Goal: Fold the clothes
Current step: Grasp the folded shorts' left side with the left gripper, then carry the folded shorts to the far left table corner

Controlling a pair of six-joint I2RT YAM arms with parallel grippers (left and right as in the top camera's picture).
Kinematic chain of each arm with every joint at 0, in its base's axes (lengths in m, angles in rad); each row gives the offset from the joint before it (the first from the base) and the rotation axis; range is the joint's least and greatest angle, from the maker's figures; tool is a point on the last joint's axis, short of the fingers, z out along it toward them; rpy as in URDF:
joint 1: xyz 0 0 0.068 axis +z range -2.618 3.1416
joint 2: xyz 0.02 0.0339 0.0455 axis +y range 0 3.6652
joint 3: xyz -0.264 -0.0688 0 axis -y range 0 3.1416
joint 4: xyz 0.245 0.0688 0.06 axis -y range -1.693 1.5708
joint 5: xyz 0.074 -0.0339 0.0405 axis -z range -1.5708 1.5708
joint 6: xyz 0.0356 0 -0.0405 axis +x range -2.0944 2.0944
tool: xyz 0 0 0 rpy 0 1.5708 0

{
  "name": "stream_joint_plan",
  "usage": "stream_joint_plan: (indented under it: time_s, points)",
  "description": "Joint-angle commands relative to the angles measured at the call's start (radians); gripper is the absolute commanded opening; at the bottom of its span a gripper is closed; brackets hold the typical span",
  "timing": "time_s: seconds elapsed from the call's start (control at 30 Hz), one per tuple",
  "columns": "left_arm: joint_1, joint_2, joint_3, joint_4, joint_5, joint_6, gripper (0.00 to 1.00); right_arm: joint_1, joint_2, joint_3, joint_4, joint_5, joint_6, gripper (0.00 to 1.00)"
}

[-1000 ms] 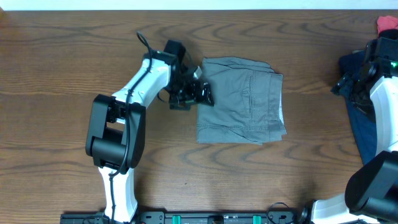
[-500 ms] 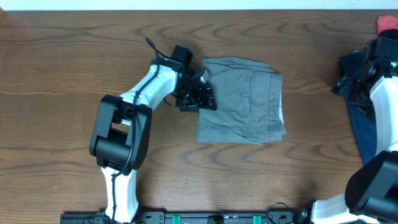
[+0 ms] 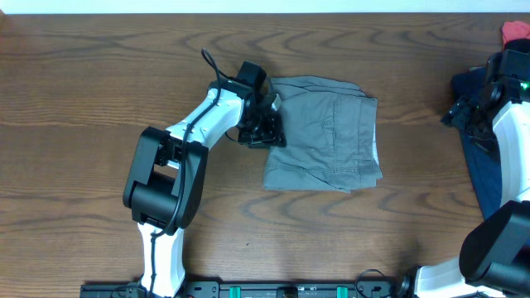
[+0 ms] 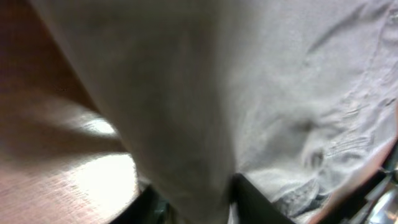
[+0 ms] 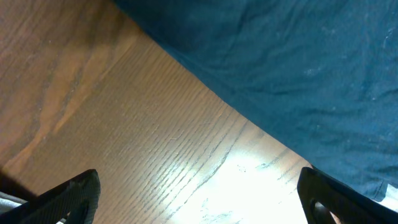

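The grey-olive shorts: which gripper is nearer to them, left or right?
Left. The left gripper is at the left edge of the grey-olive shorts, fabric between its fingers. The right gripper is far away at the table's right side, open, beside the dark navy garment.

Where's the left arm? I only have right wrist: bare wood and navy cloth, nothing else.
Observer: In overhead, the left gripper sits at the left edge of the grey-olive shorts, mid-table.
Operator: Holding them?
Observer: Looks like it. In left wrist, a ridge of the fabric runs down between its fingers.
Operator: Shorts folded?
Observer: They lie as a compact rectangle with a pocket seam facing up.
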Motion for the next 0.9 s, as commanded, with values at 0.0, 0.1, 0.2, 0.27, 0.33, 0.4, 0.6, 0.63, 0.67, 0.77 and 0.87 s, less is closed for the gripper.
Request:
stream_joint_plan:
  time_s: [0.0,0.1,0.2,0.27,0.33,0.4,0.6,0.63,0.67,0.77,0.87]
  points:
    - [0.005,0.013,-0.003,0.017,-0.086,-0.062,0.19,0.002,-0.016,0.001,-0.001,0.011,-0.011,0.99]
    - [0.012,0.013,-0.003,0.037,-0.151,-0.128,0.06,0.002,-0.016,0.001,-0.001,0.011,-0.011,0.99]
    - [0.036,0.013,-0.003,0.055,-0.160,-0.150,0.06,0.002,-0.016,0.001,-0.001,0.011,-0.011,0.99]
    - [0.064,0.013,-0.003,0.063,-0.164,-0.174,0.06,0.002,-0.016,0.001,-0.001,0.011,-0.011,0.99]
    - [0.104,0.013,-0.003,0.069,-0.164,-0.185,0.06,0.002,-0.016,0.001,-0.001,0.011,-0.011,0.99]
    - [0.156,0.013,-0.003,0.077,-0.167,-0.187,0.06,0.002,-0.016,0.001,-0.001,0.011,-0.011,0.99]
    - [0.389,0.013,-0.003,0.097,-0.187,-0.210,0.06,0.002,-0.016,0.001,-0.001,0.011,-0.011,0.99]
    - [0.438,0.013,-0.003,0.104,-0.187,-0.210,0.06,0.002,-0.016,0.001,-0.001,0.011,-0.011,0.99]
    - [0.487,0.013,-0.003,0.113,-0.187,-0.211,0.06,0.002,-0.016,0.001,-0.001,0.011,-0.011,0.99]
    - [0.623,0.013,-0.003,0.130,-0.186,-0.238,0.06,0.002,-0.016,0.001,-0.001,0.011,-0.011,0.99]
    - [0.753,0.013,-0.003,0.133,-0.185,-0.298,0.06,0.002,-0.016,0.001,-0.001,0.011,-0.011,0.99]
